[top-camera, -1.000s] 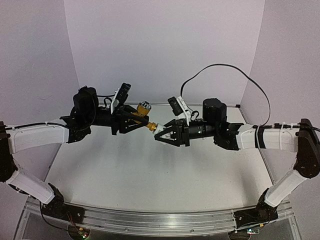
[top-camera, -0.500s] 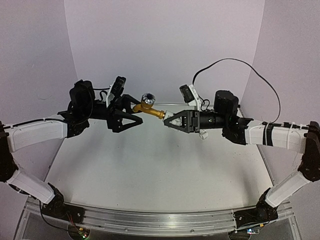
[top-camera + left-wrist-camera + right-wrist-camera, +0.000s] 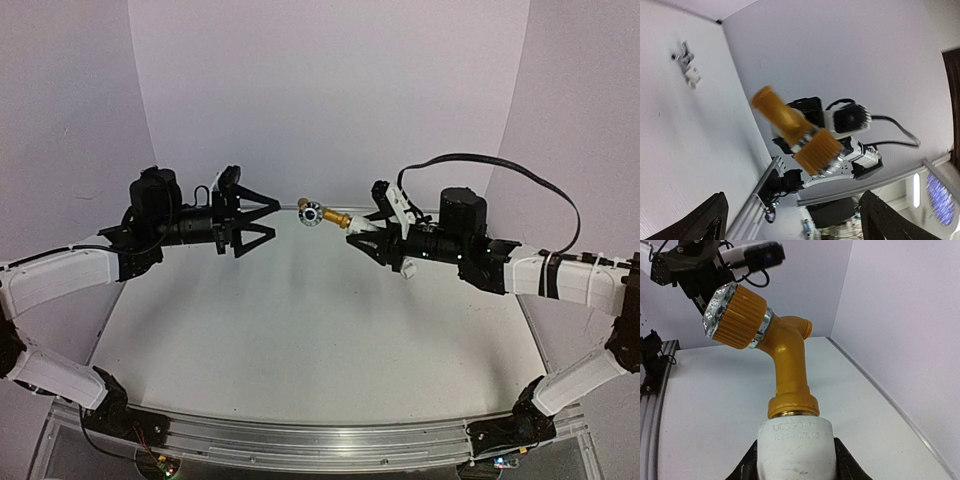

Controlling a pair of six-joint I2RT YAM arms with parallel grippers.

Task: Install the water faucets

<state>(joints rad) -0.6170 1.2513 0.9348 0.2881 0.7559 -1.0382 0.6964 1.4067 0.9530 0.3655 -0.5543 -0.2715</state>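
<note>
Up at twelve o'clock above the table (image 3: 300,350), both arms are stretched out level, wrist to wrist, with open air between them. From the nine o'clock side, the left arm (image 3: 70,275) runs its forearm inward and its wrist points toward three o'clock. The left gripper (image 3: 272,220) is released, its fingers (image 3: 710,220) spread wide with nothing between them. It sits just short of the prize and isn't touching it.

Over at three o'clock the right arm (image 3: 560,278) mirrors that reach, nose aimed toward nine and tipped slightly down. The right gripper (image 3: 358,236) is clenched on a white fitting (image 3: 796,437), one finger on either side.

And the fitting is loaded! The gold faucet (image 3: 325,214) has its collar seated on the fitting's mouth, and its body juts out toward nine o'clock. It bends partway along, with a short spout branching off. Its ribbed knob with a shiny face is the part nearest the left gripper. The left wrist view shows it blurred, dead centre between the spread fingers.

Down on the table, at eleven o'clock in the left wrist view, lies the silver faucet (image 3: 686,57) with a white piece on it, too small to make out further.
</note>
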